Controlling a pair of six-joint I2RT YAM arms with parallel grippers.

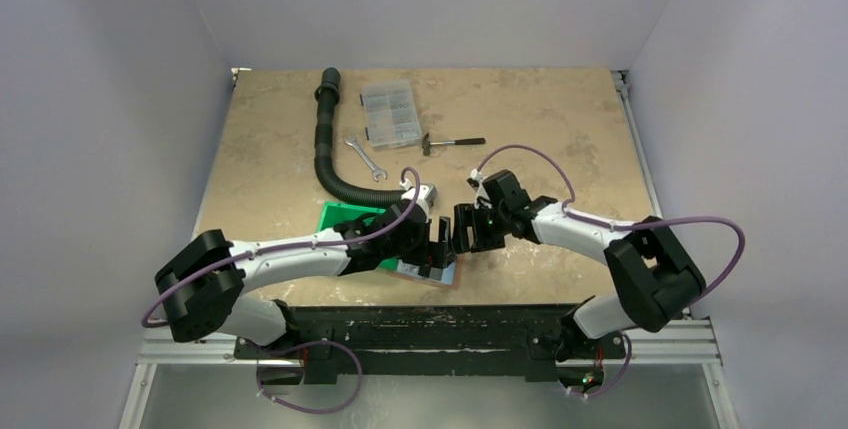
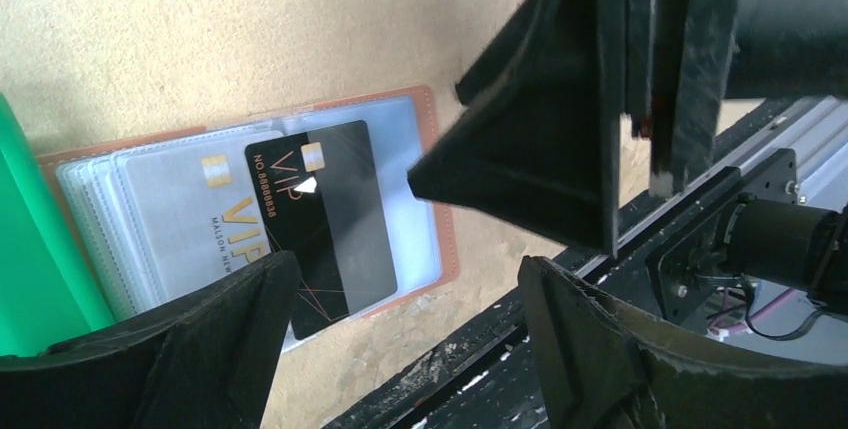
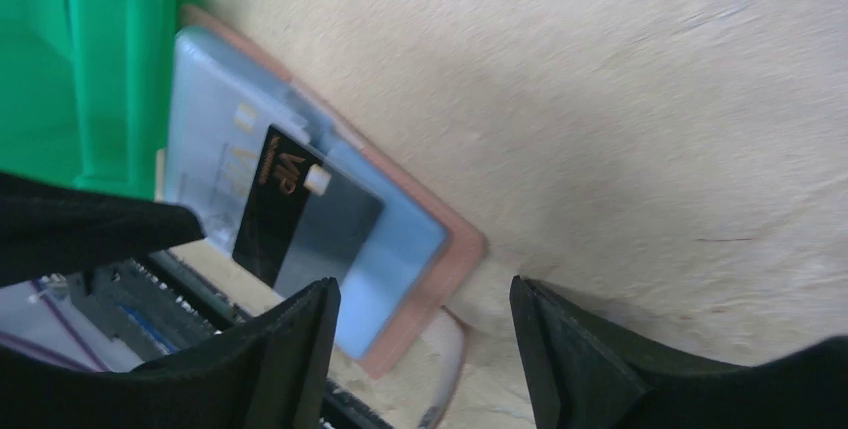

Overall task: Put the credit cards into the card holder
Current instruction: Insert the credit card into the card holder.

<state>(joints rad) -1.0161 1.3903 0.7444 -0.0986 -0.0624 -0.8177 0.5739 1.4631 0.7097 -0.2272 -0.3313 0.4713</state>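
Note:
The card holder (image 2: pixel 440 209) lies open by the table's front edge, reddish-brown rim around clear grey-blue pockets; it also shows in the right wrist view as the card holder (image 3: pixel 415 244) and from above as the card holder (image 1: pixel 445 275). A black VIP credit card (image 2: pixel 325 219) lies askew on the pockets. A pale VIP card (image 2: pixel 190 219) sits in a pocket beside it. My left gripper (image 2: pixel 405 274) hovers open over the holder, nothing between its fingers. My right gripper (image 3: pixel 425 294) is open too, close above the holder's corner, facing the left gripper (image 1: pixel 437 247).
A green plastic bin (image 1: pixel 345 221) touches the holder's left side. Farther back lie a black ribbed hose (image 1: pixel 324 139), a wrench (image 1: pixel 365 157), a clear compartment box (image 1: pixel 388 112) and a small hammer (image 1: pixel 452 141). The black front rail (image 2: pixel 560 289) runs just past the holder.

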